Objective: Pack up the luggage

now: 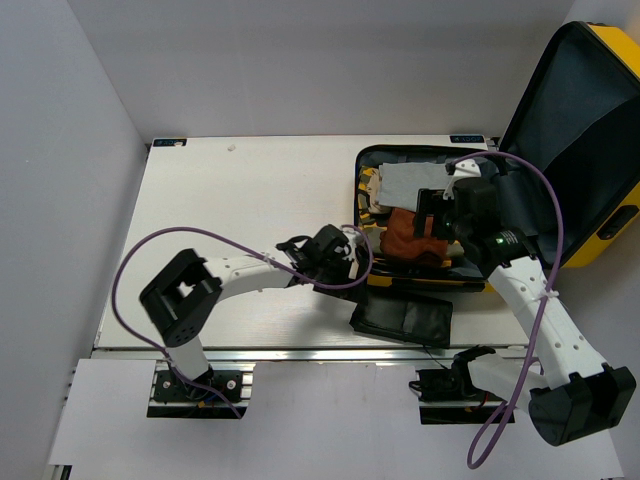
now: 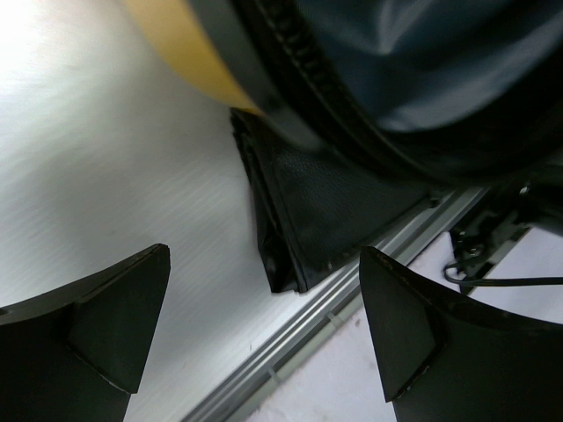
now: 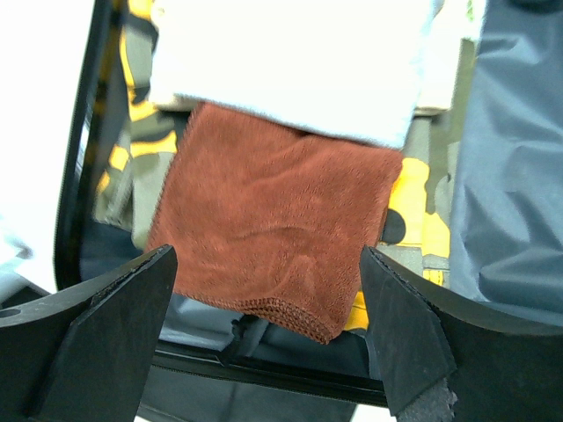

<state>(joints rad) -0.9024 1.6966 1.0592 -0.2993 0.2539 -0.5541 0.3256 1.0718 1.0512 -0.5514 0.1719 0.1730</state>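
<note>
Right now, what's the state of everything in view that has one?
luggage: open, lid raised.
brown cloth: inside luggage, lying flat.
white cloth: inside luggage, overlapping brown cloth.
pouch: on table, outside luggage.
left gripper: open, empty.
right gripper: open, empty, over brown cloth.

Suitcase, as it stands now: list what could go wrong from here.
1. The brown cloth ends close to the near zipper rim of the suitcase; it may get caught when the lid closes.
2. The black pouch lies next to the suitcase near the edge of the table; the open left gripper by it could nudge it off.
3. The open right gripper hovers over the brown cloth; a grab might also drag the white cloth overlapping it.
</note>
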